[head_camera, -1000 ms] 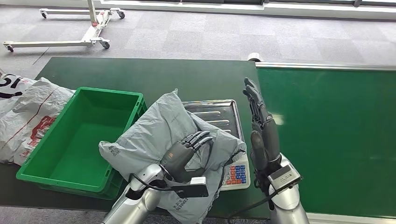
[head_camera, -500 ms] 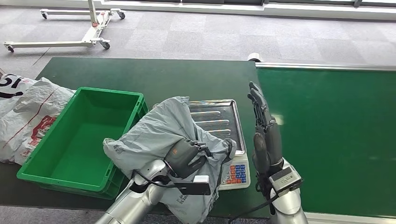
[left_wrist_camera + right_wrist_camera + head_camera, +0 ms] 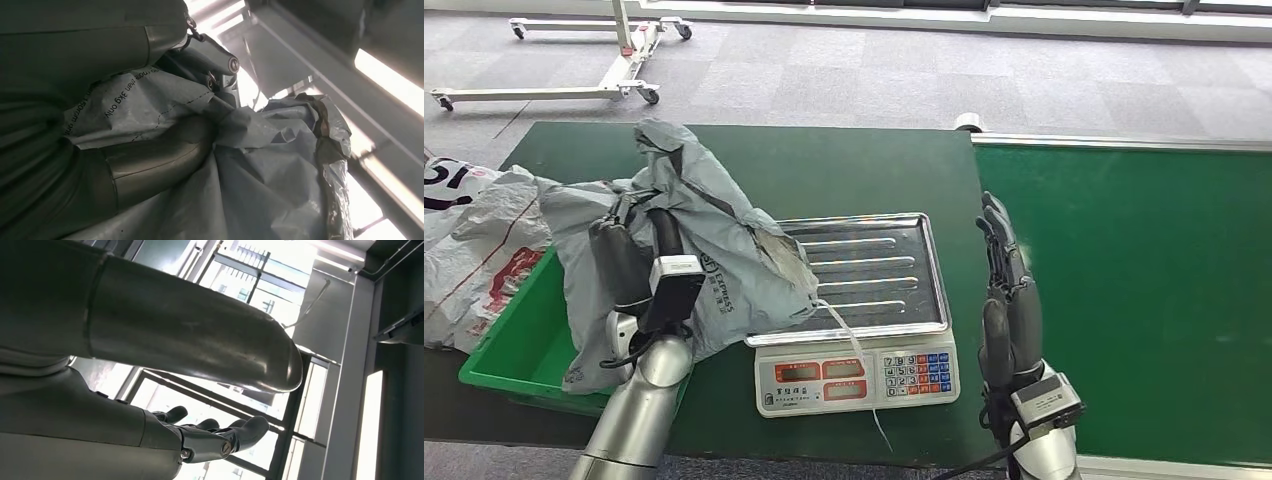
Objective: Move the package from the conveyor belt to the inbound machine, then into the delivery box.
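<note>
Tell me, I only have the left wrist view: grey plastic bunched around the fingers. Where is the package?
Observer: The left hand holds the package up above the green box, beside the scale.
Operator: Is the scale's tray bare?
Observer: Yes, except the package's edge overhangs its left side.
Operator: And the right hand?
Observer: The right hand is upright and holds nothing, at the conveyor edge.

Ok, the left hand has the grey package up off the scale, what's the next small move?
Probably swing the left hand a little further left and lower. The grey package hangs partly over the green box, but its right edge overlaps the scale tray.
</note>
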Motion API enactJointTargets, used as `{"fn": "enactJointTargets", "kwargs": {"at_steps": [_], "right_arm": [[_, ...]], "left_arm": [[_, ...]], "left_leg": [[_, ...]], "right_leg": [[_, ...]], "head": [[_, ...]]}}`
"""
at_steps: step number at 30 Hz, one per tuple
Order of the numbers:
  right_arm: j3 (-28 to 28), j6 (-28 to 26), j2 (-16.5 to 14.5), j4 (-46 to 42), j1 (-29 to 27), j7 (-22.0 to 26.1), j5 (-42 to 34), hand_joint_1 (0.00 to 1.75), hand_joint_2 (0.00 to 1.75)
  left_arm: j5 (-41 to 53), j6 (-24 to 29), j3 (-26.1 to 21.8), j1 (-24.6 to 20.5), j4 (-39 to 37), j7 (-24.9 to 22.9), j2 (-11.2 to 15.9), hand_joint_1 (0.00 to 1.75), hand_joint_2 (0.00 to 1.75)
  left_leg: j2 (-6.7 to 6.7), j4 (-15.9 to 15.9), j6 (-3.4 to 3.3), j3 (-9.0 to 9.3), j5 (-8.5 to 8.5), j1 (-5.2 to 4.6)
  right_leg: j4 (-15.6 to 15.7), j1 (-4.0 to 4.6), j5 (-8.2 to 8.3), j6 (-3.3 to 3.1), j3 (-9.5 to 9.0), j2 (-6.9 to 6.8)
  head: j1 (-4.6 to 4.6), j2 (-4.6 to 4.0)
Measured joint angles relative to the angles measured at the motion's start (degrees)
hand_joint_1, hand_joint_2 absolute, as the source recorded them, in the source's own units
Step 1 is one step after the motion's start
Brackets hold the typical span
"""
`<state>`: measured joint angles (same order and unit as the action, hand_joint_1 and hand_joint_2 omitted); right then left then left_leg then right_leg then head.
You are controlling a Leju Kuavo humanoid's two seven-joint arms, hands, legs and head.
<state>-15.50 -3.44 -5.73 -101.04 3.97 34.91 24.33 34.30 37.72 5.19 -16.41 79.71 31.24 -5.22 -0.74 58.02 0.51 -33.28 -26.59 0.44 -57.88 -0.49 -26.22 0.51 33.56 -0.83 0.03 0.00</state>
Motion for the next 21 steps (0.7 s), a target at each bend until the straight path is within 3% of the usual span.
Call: {"fn": "enactJointTargets", "kwargs": {"at_steps": [4,8,12,17,18,21], "right_arm": [[0.0,-0.4,0.0,0.0,-0.3,0.3,0.0,0.00,0.00],[0.0,-0.6,0.0,0.0,-0.2,0.1,-0.1,0.00,0.00],[0.0,-0.6,-0.2,0.0,-0.2,-0.2,-0.3,0.00,0.00],[0.0,-0.1,-0.2,0.0,-0.2,-0.3,-0.4,0.00,0.00],[0.0,0.0,-0.2,0.0,-0.2,-0.3,-0.4,0.00,0.00],[0.0,0.2,-0.2,0.0,-0.2,-0.3,-0.4,0.00,0.00]], "left_arm": [[16.1,2.2,-10.8,-0.7,2.4,-1.1,-3.0,1.75,1.75],[34.3,2.3,-18.3,-3.2,0.0,-11.6,-4.6,1.75,1.75],[41.6,2.3,-19.9,-6.3,-6.9,-20.9,-4.3,1.75,1.75],[42.7,2.3,-19.9,-8.6,-14.2,-25.1,-3.4,1.75,1.75],[43.2,2.3,-19.9,-8.7,-15.2,-25.9,-3.3,1.60,1.75],[45.1,2.3,-19.9,-9.1,-17.9,-28.7,-2.7,0.29,1.75]], "left_leg": [[0.01,0.0,-0.02,-0.01,0.01,0.02],[0.02,0.0,-0.04,0.00,0.04,-0.01],[0.05,0.0,-0.02,-0.01,0.11,-0.01],[0.02,0.0,-0.02,-0.01,0.12,0.00],[0.02,0.0,-0.02,-0.01,0.12,0.00],[0.03,0.0,-0.02,-0.02,0.12,0.00]], "right_leg": [[0.0,-0.04,0.01,0.00,0.00,-0.02],[0.0,-0.06,0.04,0.00,0.01,-0.03],[0.0,-0.04,0.10,-0.01,0.00,-0.06],[0.0,-0.02,0.12,-0.03,0.02,-0.01],[0.0,-0.02,0.12,-0.03,0.02,-0.01],[0.0,-0.03,0.12,-0.03,0.03,-0.02]], "head": [[0.01,0.00],[0.00,0.00],[0.01,-0.01],[0.00,0.00],[0.00,0.00],[-0.01,0.00]]}}
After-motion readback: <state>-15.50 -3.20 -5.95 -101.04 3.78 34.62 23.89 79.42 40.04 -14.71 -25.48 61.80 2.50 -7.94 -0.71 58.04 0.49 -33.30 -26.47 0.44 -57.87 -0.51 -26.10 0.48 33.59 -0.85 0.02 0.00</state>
